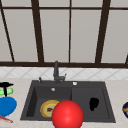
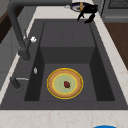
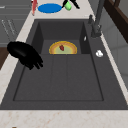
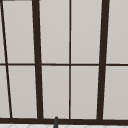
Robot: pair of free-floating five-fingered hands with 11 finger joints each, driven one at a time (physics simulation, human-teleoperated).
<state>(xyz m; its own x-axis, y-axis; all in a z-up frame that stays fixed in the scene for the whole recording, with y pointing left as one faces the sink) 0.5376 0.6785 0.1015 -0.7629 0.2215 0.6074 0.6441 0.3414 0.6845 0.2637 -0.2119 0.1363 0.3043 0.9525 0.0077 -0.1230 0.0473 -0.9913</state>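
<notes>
**Two hands parked at a dark sink, one at a green thing, one over the drainer**

Left hand (image 1: 5, 86) sits over the surface left of the sink (image 1: 110, 117), on or around a small green object (image 1: 7, 91). In the right side view the same hand (image 3: 71, 3) shows at the far end with the green object (image 3: 68, 6) between its dark fingers, which look spread out, not curled about it. Contact is likely; whether there is a hold cannot be told.

Right hand (image 1: 93, 103) hangs above the shallow right half of the sink, fingers hanging loose and slightly bent, pinching nothing. The right side view shows it (image 3: 25, 55) near the front rim, fingers pointing down and apart from the basin floor.

Handling judgement: the green object looks small, rounded and light, probably smooth, so it could slip. A wrap around its middle seems safer than a fingertip pinch. What it is stays unclear.

Round about: a blue plate (image 1: 7, 106) just beside the green object, with a red-handled item (image 1: 5, 118) cut off at the frame edge. A yellow-rimmed plate (image 2: 65, 83) lies flat in the deep left basin, a small red bit at its centre. A faucet (image 1: 56, 72) stands behind. A red ball (image 1: 67, 115) sits in the foreground and hides part of the plate and the front rim. At the right edge a dark bowl (image 1: 125, 109) is cut off.
</notes>
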